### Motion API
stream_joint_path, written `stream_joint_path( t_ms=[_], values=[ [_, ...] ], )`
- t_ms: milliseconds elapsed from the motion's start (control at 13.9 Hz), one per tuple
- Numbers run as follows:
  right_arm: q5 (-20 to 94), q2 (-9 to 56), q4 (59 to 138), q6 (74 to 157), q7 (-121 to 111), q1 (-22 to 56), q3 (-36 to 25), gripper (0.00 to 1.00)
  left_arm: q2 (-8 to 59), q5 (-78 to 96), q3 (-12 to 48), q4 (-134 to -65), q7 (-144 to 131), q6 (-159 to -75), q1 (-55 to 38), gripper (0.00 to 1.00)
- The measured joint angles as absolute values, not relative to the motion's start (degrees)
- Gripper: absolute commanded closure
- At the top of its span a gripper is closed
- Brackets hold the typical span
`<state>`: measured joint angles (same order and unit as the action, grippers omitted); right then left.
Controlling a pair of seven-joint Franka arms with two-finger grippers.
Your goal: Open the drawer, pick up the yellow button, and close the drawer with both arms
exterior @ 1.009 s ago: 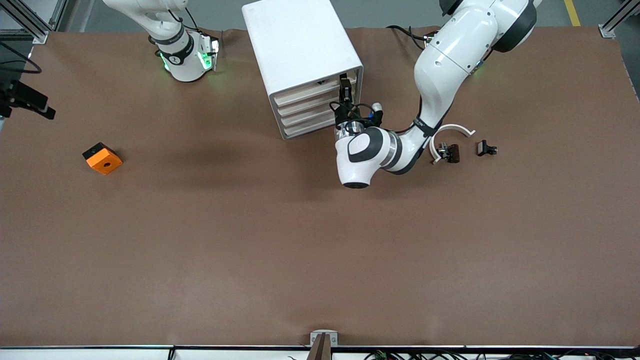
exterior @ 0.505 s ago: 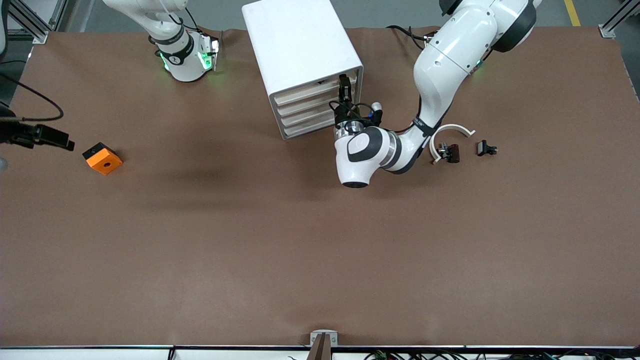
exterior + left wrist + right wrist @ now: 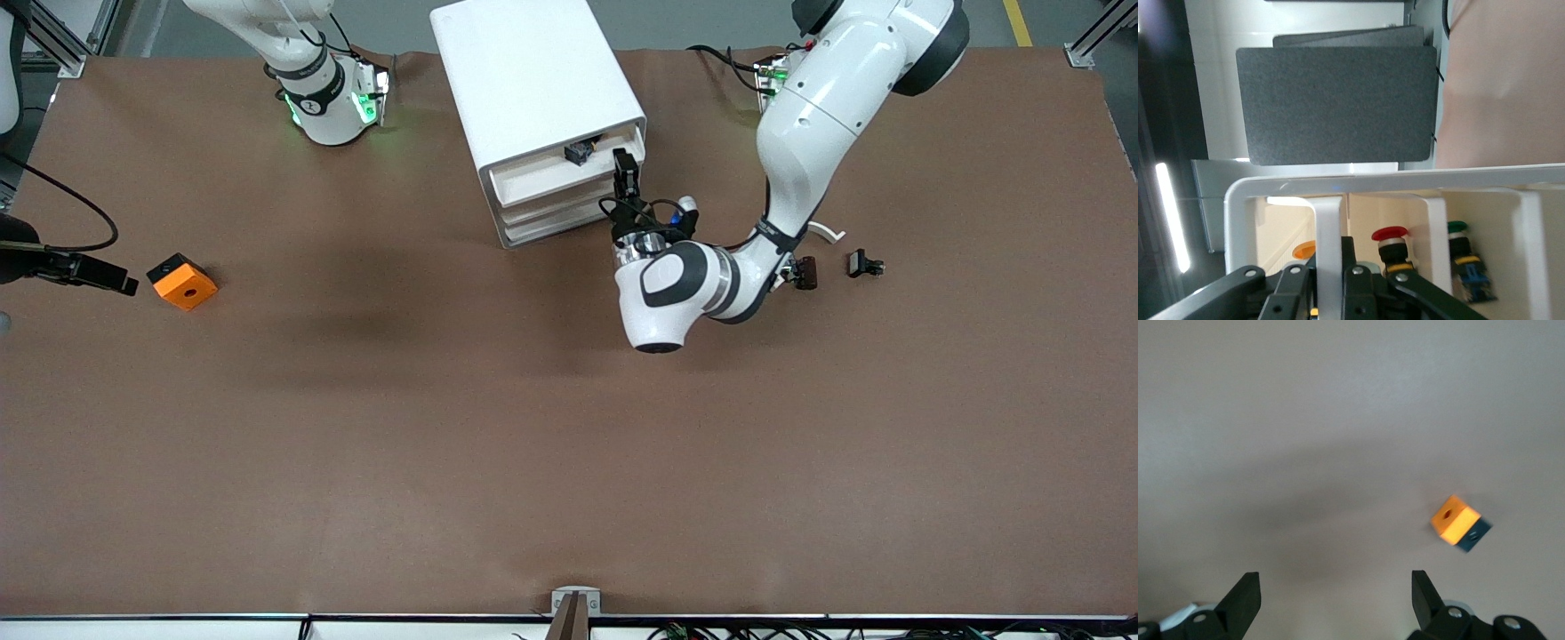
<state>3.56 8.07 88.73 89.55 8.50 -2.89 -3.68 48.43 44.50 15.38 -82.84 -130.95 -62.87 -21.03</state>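
Observation:
The drawer, uppermost in the white cabinet, stands pulled partly out. My left gripper is shut on the drawer's front wall at the left arm's end; in the left wrist view my left gripper clamps that white wall. A small dark piece, the button, lies in the open drawer. The left wrist view shows a red-capped, a green-capped and an orange-capped push button inside. My right gripper is open and empty, well above the table near the orange block.
The orange block with a hole lies on the brown table toward the right arm's end. A white curved piece and two small dark parts lie toward the left arm's end. Three lower drawers stay shut.
The left gripper has drawn the uppermost drawer out toward the front camera, baring a dark piece inside. The right gripper has come down and in toward the orange block.

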Motion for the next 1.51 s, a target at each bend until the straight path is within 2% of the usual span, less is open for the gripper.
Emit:
stream_joint_path(
  t_ms=[216, 649, 793, 937, 1154, 1298, 1370, 1442, 1514],
  values=[
    [4.8, 8.1, 88.1, 89.3, 22.0, 3.7, -3.0, 0.0, 48.4, 44.6, 13.8, -81.6, -131.2, -62.9, -18.5, 0.94],
    [4.9, 7.9, 84.7, 89.9, 56.8, 27.5, -2.2, 0.0, 48.4, 45.4, 12.9, -79.4, -131.4, -63.0, -14.7, 0.9],
    [4.9, 7.9, 84.4, 92.5, 67.2, 33.9, -2.2, 0.0, 48.5, 45.4, 12.7, -78.8, -131.4, -63.6, -13.6, 0.86],
    [4.9, 8.0, 84.4, 94.1, 74.7, 38.9, -2.2, 0.0, 48.4, 45.4, 12.5, -78.3, -131.4, -63.6, -12.1, 0.82],
    [4.9, 8.9, 84.5, 96.0, 81.6, 43.7, -2.3, 0.0, 48.7, 45.4, 12.3, -78.3, -131.4, -63.2, -10.4, 0.81],
    [4.8, 10.1, 84.6, 97.0, 83.8, 45.9, -2.4, 0.0, 49.0, 45.4, 12.3, -78.3, -131.4, -63.2, -10.4, 0.74],
    [4.8, 10.7, 84.6, 97.8, 84.2, 47.2, -2.4, 0.0, 49.2, 45.4, 12.3, -78.3, -131.4, -63.2, -10.4, 0.62],
    [4.8, 11.3, 84.6, 98.9, 84.4, 48.6, -2.5, 0.0, 49.2, 45.4, 12.3, -78.3, -131.4, -63.2, -10.4, 0.22],
    [4.7, 11.9, 84.6, 100.5, 84.8, 50.1, -2.5, 0.0, 49.2, 45.4, 12.3, -78.3, -131.4, -63.2, -10.4, 0.0]
  ],
)
